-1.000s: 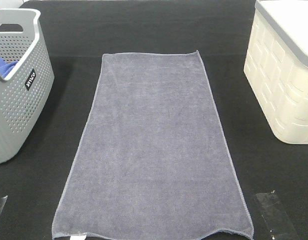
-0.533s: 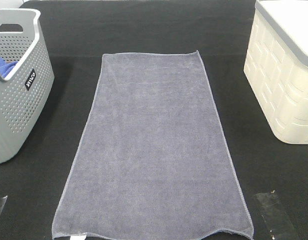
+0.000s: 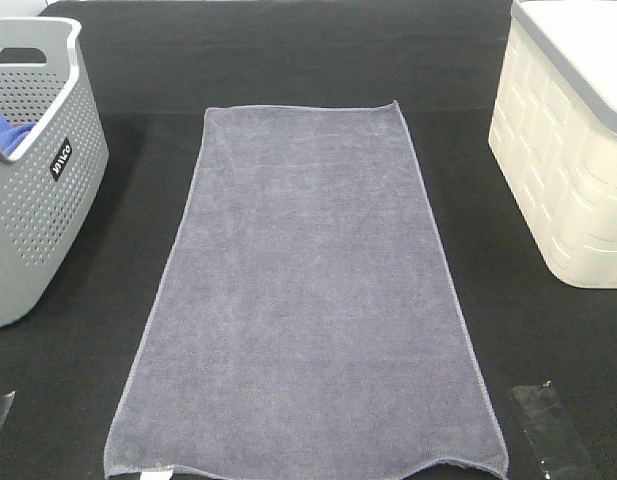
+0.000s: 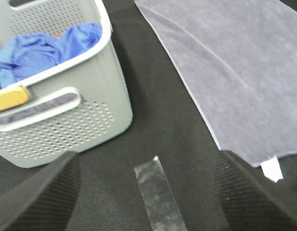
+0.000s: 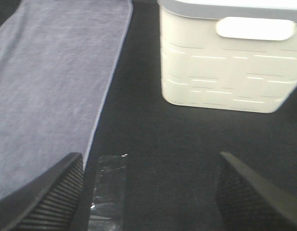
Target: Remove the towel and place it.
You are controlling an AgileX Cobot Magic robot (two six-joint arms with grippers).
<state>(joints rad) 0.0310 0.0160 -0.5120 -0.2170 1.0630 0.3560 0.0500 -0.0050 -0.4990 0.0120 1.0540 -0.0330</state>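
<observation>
While the towel (image 3: pixel 306 300) is lying flat at table centre, grey basket (image 3: pixel 33 170) at 9 o'clock, cream bin (image 3: pixel 568 150) at 3, both grippers (image 4: pixel 148 192) (image 5: pixel 148 192) are hovering spread, w/ nothing held. Risk: one-corner pinch might drag fabric, bunching it.

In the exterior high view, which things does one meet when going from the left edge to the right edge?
Grey perforated basket holding a blue cloth → grey-lavender towel lying flat on the black table → cream basket.

Even light, blown-out whites, soft wrist views
</observation>
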